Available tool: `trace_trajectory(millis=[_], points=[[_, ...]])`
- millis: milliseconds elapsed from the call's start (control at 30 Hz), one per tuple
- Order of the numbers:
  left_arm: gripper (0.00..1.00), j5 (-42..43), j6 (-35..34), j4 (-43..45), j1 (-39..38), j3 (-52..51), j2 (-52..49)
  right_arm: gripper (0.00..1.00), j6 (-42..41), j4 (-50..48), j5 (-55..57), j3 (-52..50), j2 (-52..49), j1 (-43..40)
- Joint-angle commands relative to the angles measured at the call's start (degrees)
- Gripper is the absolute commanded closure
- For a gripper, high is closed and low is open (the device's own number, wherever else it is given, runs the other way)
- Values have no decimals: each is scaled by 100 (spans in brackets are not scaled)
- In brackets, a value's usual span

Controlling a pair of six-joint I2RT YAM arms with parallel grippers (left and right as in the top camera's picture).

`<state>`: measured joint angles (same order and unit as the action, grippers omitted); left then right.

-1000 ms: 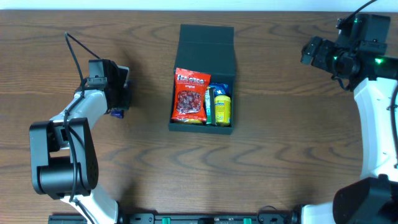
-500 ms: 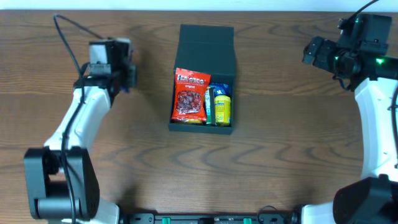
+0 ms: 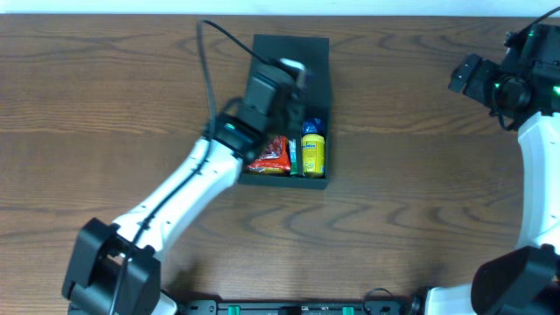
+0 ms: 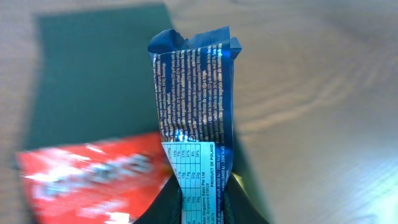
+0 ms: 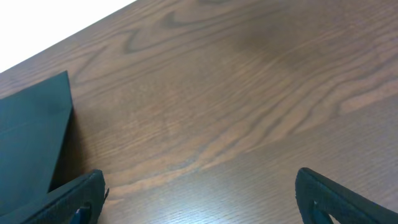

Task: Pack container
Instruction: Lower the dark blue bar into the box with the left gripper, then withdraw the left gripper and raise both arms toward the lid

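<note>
The container (image 3: 316, 64) is a dark green box with its flap lid open at the table's far middle. It holds a red snack packet (image 3: 273, 155), a green packet (image 3: 295, 153) and a yellow can (image 3: 313, 150). My left gripper (image 3: 278, 87) hovers over the box's left half, shut on a dark blue snack packet (image 4: 194, 93) with white print. The red packet (image 4: 87, 180) and the container's open lid show below it in the left wrist view. My right gripper (image 5: 199, 199) is open and empty over bare table at the far right; the container's lid edge (image 5: 31, 137) shows at its left.
The wooden table (image 3: 420, 201) spreads round the box. The left arm (image 3: 175, 201) stretches diagonally from the front left to the box. The right arm (image 3: 538, 149) stands along the right edge.
My left arm swung from the table's far left to above the container, carrying the blue packet. The right gripper shifted slightly to the right.
</note>
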<state>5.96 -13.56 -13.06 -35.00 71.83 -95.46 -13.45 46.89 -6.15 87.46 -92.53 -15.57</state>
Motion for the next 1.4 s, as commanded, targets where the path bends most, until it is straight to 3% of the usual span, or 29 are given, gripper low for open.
trace_trajectory(millis=[0,233,400,467,600,733,1033,1100,1167,1200,1300,1367], points=[[86,-166,-850,-24,-275,76,-271,2,-63,52,35,11,28,-105],[93,-166,-1825,-354,-487,76,-457,2,94,136,35,11,28,-140],[91,-144,-2271,-472,-518,76,-457,2,138,136,35,11,28,-138],[79,-144,-2273,-463,-527,76,-457,1,153,133,35,11,28,-140],[29,-144,-2271,-461,-525,76,-457,1,153,111,35,11,28,-140],[21,-151,-2253,-400,-507,76,-457,1,151,111,35,11,28,-138],[32,-334,-1010,389,-319,83,-247,1,151,181,-13,11,28,-138],[56,-640,-527,387,-186,83,-105,1,153,179,-203,11,28,-133],[89,-968,-20,391,4,83,72,1,160,186,-562,11,28,-127],[94,-1123,162,396,101,83,146,1,157,195,-717,11,28,-127],[94,-1611,809,396,409,83,332,1,151,221,-1088,11,28,-127],[94,-1766,1200,422,632,83,378,6,149,258,-1257,11,28,-125]])
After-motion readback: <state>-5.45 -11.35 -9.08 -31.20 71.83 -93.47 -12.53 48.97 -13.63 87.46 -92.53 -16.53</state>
